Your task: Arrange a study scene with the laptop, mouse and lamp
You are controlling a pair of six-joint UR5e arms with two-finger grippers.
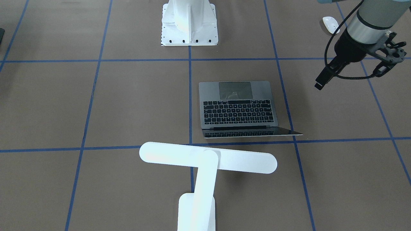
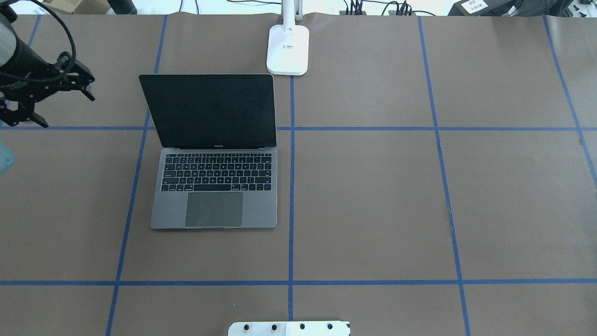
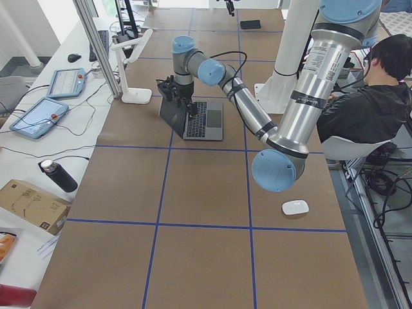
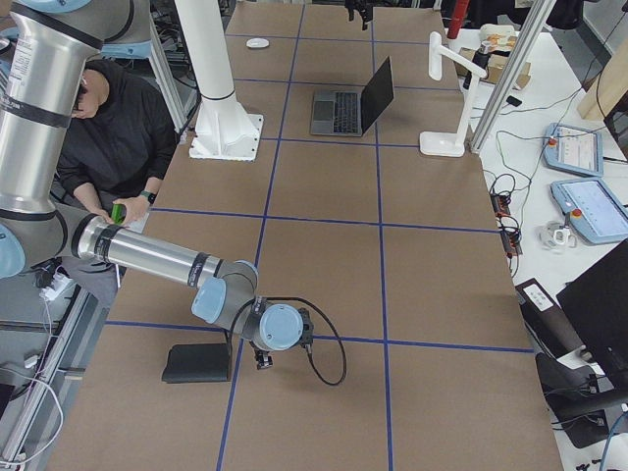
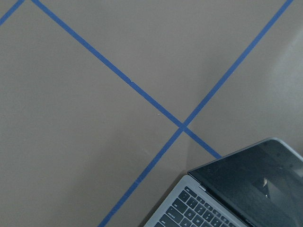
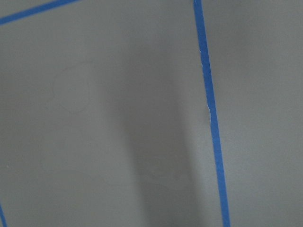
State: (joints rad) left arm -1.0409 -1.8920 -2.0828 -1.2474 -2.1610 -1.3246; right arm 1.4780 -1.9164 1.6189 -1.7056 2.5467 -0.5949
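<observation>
1. The left gripper (image 2: 66, 110) hangs above the table with its two black fingers spread wide, and nothing sits between them.
2. It is off the left side of the screen of the laptop (image 2: 214, 186), near it but apart. The left wrist view catches only a corner of that screen and a few keys at its lower right, beside a crossing of blue tape lines (image 5: 182, 126).
3. The laptop stands open on the brown table cover (image 2: 373, 196), left of the centre tape line. Its keyboard and trackpad face the robot and its dark screen is tilted back.
4. The lamp (image 1: 208, 160) stands upright beyond the laptop. Its small base rests on the centre line just past the screen's right rear corner, and its long bar head lies crosswise above.
5. The mouse (image 1: 330, 24) lies on the table on the robot's left, close to the robot's edge — well apart from the laptop and out of the overhead view.
6. The right gripper (image 4: 267, 359) is low over the table's far right end, just beside a flat black mousepad (image 4: 196, 363). Only the side view shows it, and its jaws are wide apart.
7. The white pedestal (image 1: 189, 22) stands bolted at the robot's edge, on the centre line.
</observation>
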